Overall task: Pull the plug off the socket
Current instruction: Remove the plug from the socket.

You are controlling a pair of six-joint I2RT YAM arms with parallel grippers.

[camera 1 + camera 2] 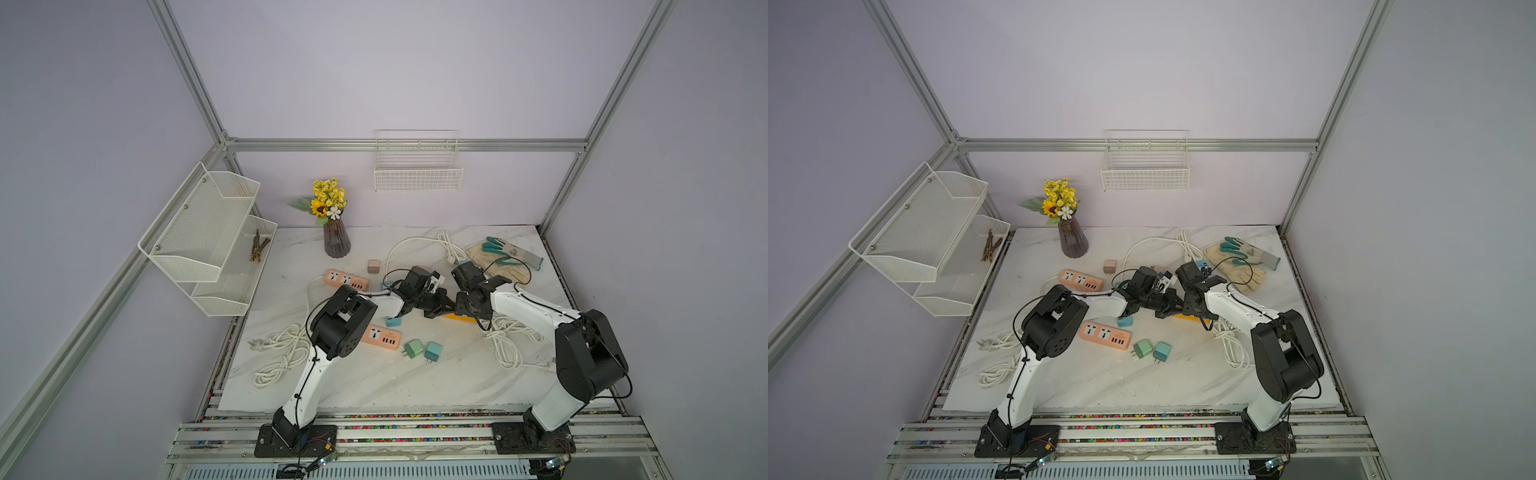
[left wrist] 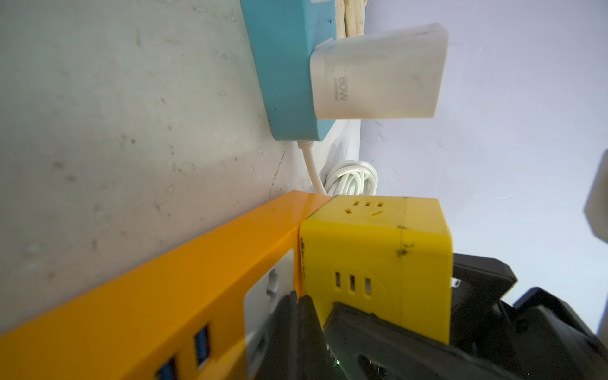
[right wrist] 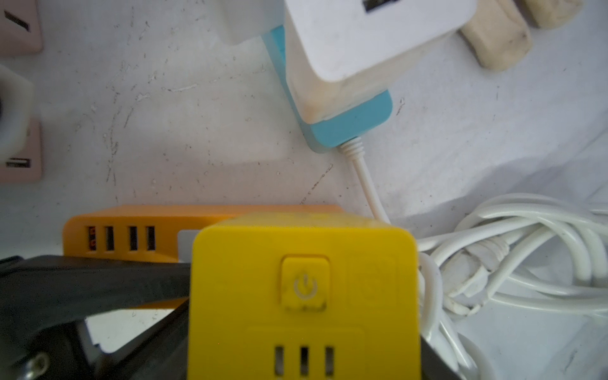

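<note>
Two pink power strips (image 1: 347, 279) (image 1: 382, 336), one orange strip (image 3: 131, 215), one yellow plug (image 3: 302, 296), one green plug (image 1: 413, 348), two gloves (image 1: 515, 252) (one green-fingered).

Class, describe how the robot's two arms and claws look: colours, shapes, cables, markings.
Left arm and right arm: white links, bulky rounded black joint housings, black base plates, thin black cables looping alongside. Left claw and right claw: matte black, tapered fingers. No markings legible.

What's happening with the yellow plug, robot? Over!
Left gripper shut, tips down on the orange strip. Right gripper clamped on the yellow cube plug, plug flush against strip. White cord coil close beside, not above. Over.
</note>
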